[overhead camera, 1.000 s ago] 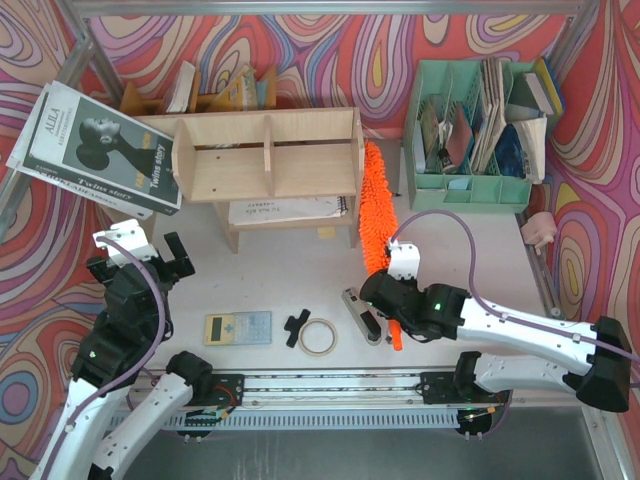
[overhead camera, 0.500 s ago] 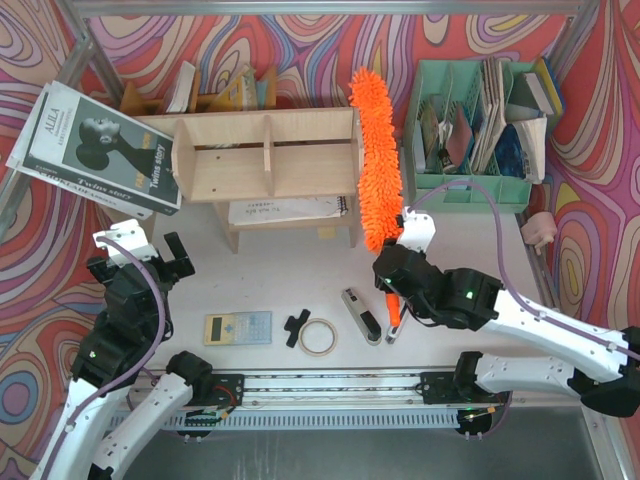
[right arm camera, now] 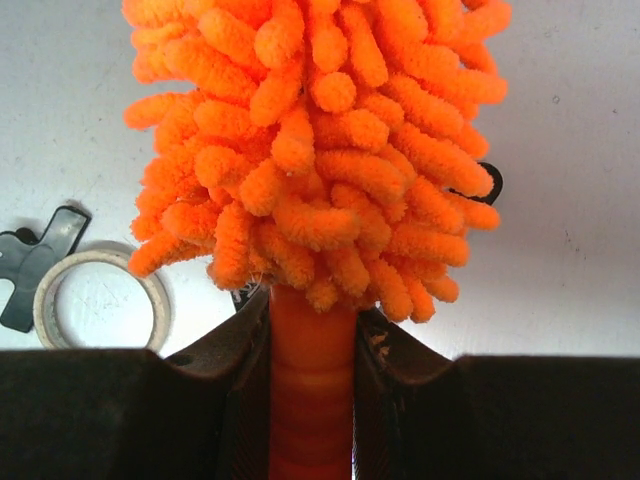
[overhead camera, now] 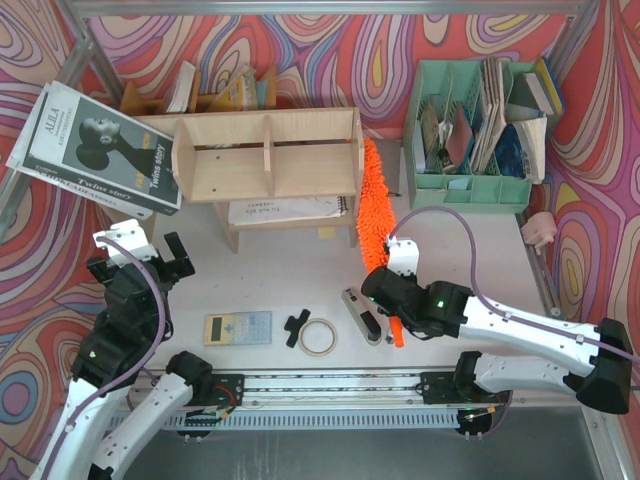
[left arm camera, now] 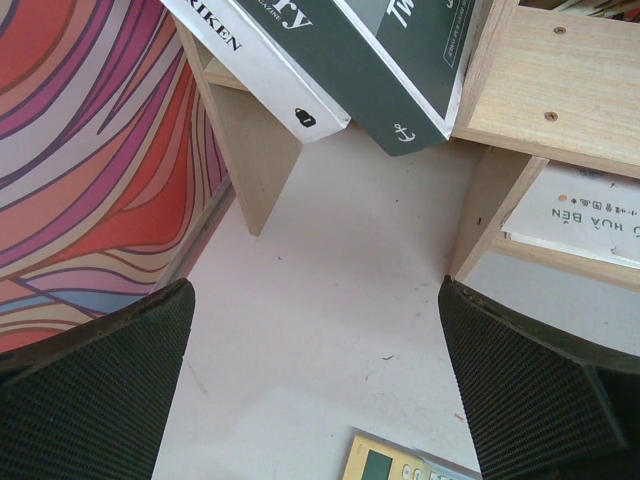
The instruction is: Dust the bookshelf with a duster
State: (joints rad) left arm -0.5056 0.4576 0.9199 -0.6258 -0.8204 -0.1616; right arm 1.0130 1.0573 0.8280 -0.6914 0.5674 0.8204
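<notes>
Well, the bench [overhead camera: 450, 240] is cluttered around the work; a tape roll [overhead camera: 319, 337], a black clip [overhead camera: 297, 327], a calculator [overhead camera: 238, 327] and a small grey gadget [overhead camera: 362, 315] lie at six o'clock of the bookshelf [overhead camera: 268, 155]; a big book [overhead camera: 95, 150] leans on its nine o'clock end; a mint file organizer [overhead camera: 470, 130] stands at three o'clock; the duster [overhead camera: 375, 200] sits in the gap between them, just beside the shelf's right upright; its long axis runs six to twelve, fluffy head toward twelve, handle toward six; the right tool [right arm camera: 310, 340] is clamped tight on that orange handle; the left tool [left arm camera: 315, 400] hangs wide open, holding nothing, at seven o'clock of the shelf.
</notes>
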